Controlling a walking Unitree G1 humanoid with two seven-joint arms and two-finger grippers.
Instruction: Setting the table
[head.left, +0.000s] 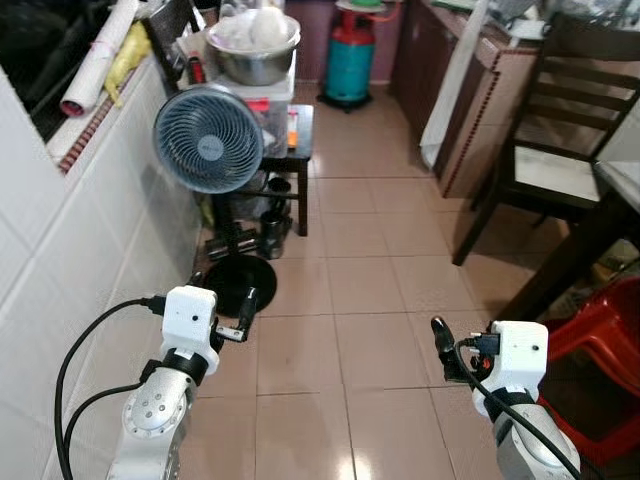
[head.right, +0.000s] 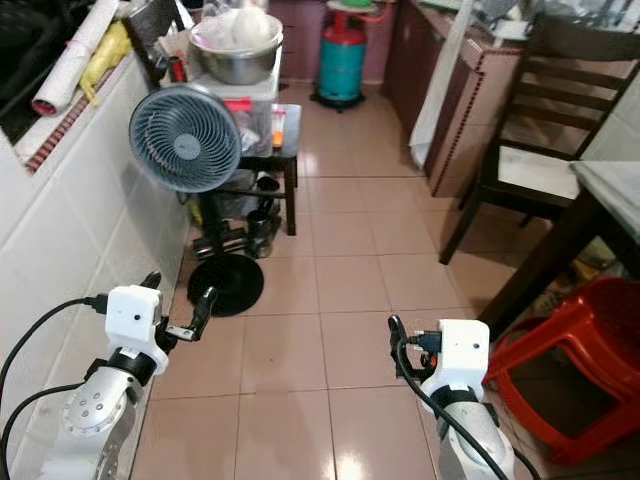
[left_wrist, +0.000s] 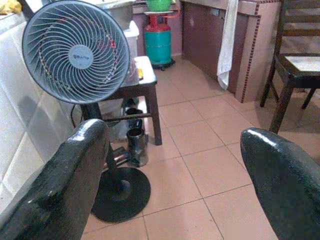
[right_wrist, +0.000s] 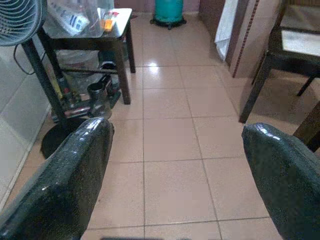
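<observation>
Left wrist view: left claw (left_wrist: 170, 180) fingers apart, empty; right claw (right_wrist: 175, 180) likewise (carried ready while crossing tiled floor (head.left: 350, 260)); fan (head.left: 208, 138) beside wall.

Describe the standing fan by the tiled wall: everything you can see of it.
The standing fan has a round grey-blue grille with a small hub badge, a thin black pole and a round flat black base resting on the tiled floor. It stands upright beside the white tiled wall, in front of a small dark table. Whether its blades spin cannot be told. Neither gripper touches it.
</observation>
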